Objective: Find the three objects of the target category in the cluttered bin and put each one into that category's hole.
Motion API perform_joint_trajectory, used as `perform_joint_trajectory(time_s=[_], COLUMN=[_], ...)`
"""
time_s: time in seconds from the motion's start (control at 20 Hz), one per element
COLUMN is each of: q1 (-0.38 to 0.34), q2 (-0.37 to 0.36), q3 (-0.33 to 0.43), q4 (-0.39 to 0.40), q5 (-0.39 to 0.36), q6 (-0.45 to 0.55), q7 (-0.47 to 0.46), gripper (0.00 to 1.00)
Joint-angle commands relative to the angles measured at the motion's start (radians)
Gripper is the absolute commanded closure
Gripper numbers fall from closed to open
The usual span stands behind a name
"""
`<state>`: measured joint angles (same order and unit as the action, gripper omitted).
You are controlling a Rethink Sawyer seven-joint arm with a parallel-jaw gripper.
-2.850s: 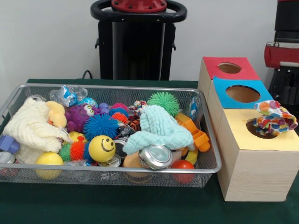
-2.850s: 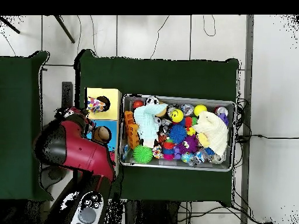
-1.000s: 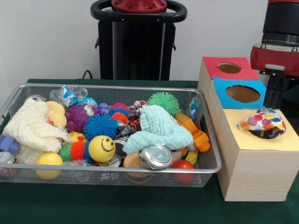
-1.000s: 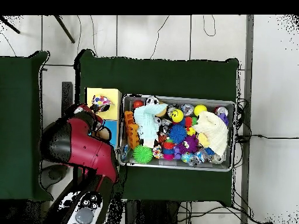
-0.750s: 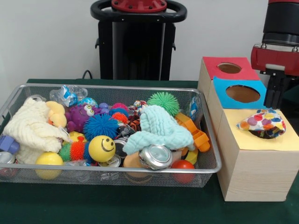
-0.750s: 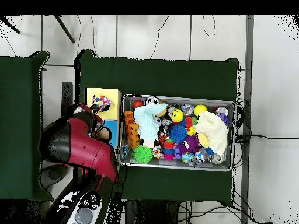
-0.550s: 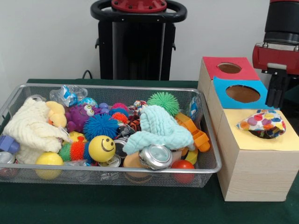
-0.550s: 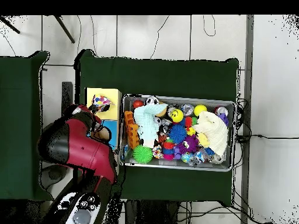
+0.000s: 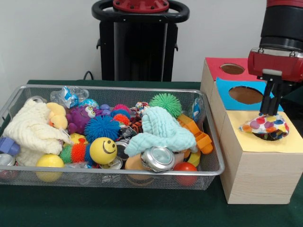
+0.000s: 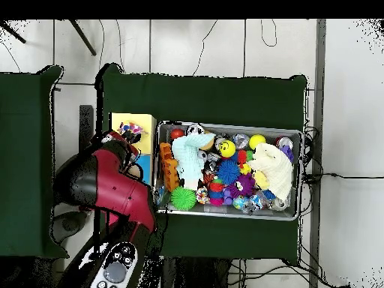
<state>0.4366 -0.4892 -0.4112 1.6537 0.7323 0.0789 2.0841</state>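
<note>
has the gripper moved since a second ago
Yes. The gripper has shifted left against the blue box, now meeting the spotted cloth.

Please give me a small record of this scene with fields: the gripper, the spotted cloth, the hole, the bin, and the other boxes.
gripper: over the yellow-topped box, tips at the spotted cloth; shut
spotted cloth: lying over the hole, partly sunk in
hole: in the yellow panel, mostly covered by the cloth
bin: wire mesh, full of toys, cloths and cans
other boxes: blue-topped box and red-topped box, openings uncovered
</note>
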Motion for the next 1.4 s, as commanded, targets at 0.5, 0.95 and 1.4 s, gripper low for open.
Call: perform_joint_trajectory(time_s=[0.5, 0.95, 1.4], q1=[-0.028, 0.039, 0.076], q2=[0.098, 0.176, 0.206], q3=[0.08, 0.02, -0.024], q4=[-0.043, -0.167, -0.244], q5=[0.046, 0.102, 0.109], q6=[0.051, 0.176, 0.3], q7=[0.233, 0.304, 0.35], gripper=[1.0, 1.0, 1.0])
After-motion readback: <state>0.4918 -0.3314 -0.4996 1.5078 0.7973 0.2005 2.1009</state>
